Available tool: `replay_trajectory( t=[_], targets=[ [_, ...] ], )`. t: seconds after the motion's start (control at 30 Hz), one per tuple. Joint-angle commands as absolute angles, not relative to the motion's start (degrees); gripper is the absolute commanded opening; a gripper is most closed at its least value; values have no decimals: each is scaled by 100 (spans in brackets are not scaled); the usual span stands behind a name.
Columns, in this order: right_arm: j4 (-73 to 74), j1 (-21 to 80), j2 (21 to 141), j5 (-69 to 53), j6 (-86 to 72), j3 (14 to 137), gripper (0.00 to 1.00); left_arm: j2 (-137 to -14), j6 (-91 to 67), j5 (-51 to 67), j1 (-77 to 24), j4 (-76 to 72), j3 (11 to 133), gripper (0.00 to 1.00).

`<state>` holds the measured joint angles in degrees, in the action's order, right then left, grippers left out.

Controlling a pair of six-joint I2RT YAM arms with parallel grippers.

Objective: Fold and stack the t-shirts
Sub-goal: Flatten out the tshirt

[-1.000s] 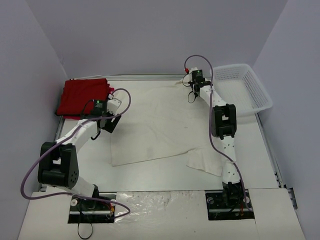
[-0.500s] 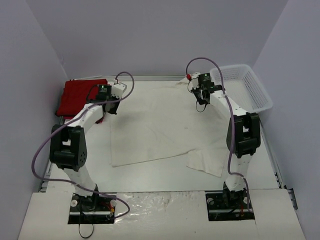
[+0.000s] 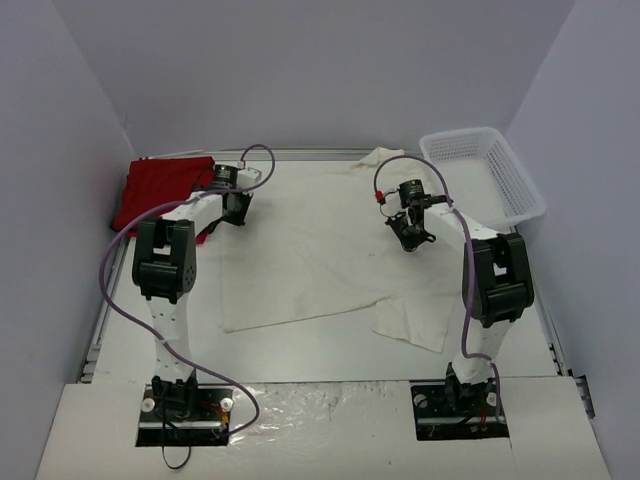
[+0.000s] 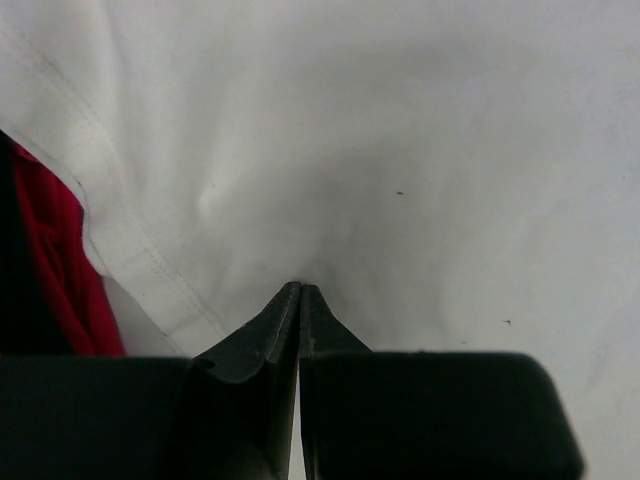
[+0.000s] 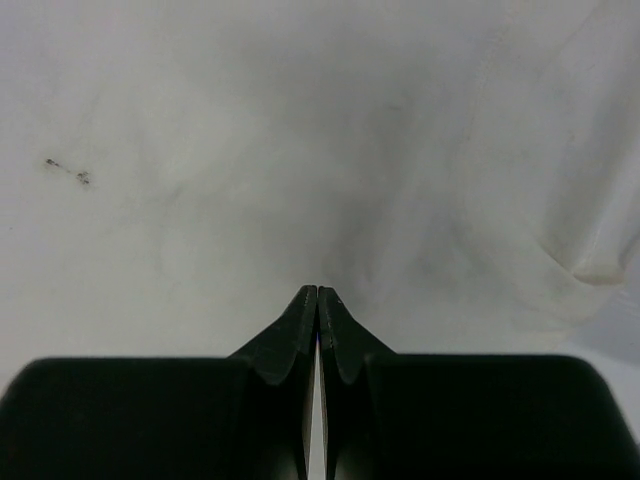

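The left gripper (image 4: pixel 300 292) has its jaws pressed together, the tips at a pucker in the cream-white t-shirt (image 3: pixel 310 250). It seems to pinch a small fold near the shirt's far-left edge. The red t-shirts (image 3: pixel 160 190) lie just beside it, at the far-left corner of the table (image 3: pixel 300 355). The right gripper (image 5: pixel 317 292) is also closed, tips down on the same shirt's right part; whether cloth is caught there I cannot tell. The cream shirt lies spread across the table. A mesh basket (image 3: pixel 500 165) sits at the far right.
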<state>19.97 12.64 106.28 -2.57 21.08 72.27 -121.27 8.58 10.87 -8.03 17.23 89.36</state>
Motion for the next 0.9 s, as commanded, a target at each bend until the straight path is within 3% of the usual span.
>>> replay_trajectory(
  t=[0.0,0.17,0.5,0.87],
  targets=[
    [2101,1213,10519,-360,2066,7373,0,-12154,729,923,-809,2082,9359,3],
    [2118,1213,10828,-422,2039,7488,0,-12445,659,712,-809,2416,9570,2],
    [2101,1222,11153,-589,2048,7523,0,-13454,685,589,-800,3515,11099,2],
    [2127,1222,11294,-580,2065,7559,0,-15002,817,273,-738,5246,13823,2]
  ],
)
